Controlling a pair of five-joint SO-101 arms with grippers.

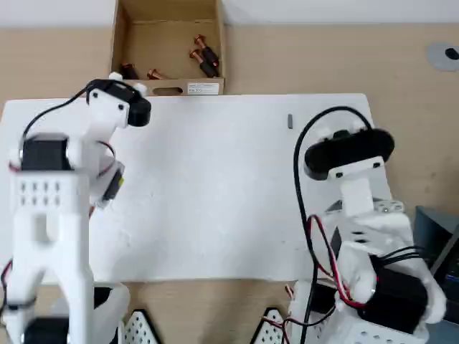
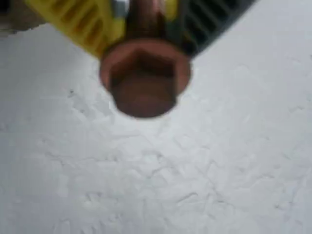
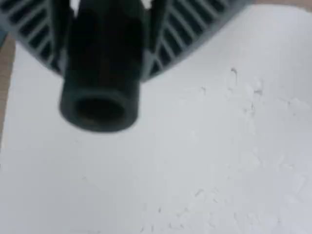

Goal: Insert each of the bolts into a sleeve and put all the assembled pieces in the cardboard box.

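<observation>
A copper bolt (image 2: 145,80) with a hex flange head is clamped in my left gripper (image 2: 146,14), head pointing toward the camera, just above the white board (image 2: 195,185). My right gripper (image 3: 105,29) is shut on a black sleeve (image 3: 100,97), whose open bore faces the camera above the same board. Seen from the high camera, the left arm (image 1: 107,115) stands over the board's left edge and the right arm (image 1: 351,154) over its right side. The cardboard box (image 1: 168,88) lies beyond the board and holds several copper-and-black pieces (image 1: 201,54).
The white foam board (image 1: 215,193) covers the middle of the wooden table. A small grey item (image 1: 290,121) lies on it near the far right. Cables hang from both arms. A grey disc (image 1: 445,55) sits at the table's far right corner.
</observation>
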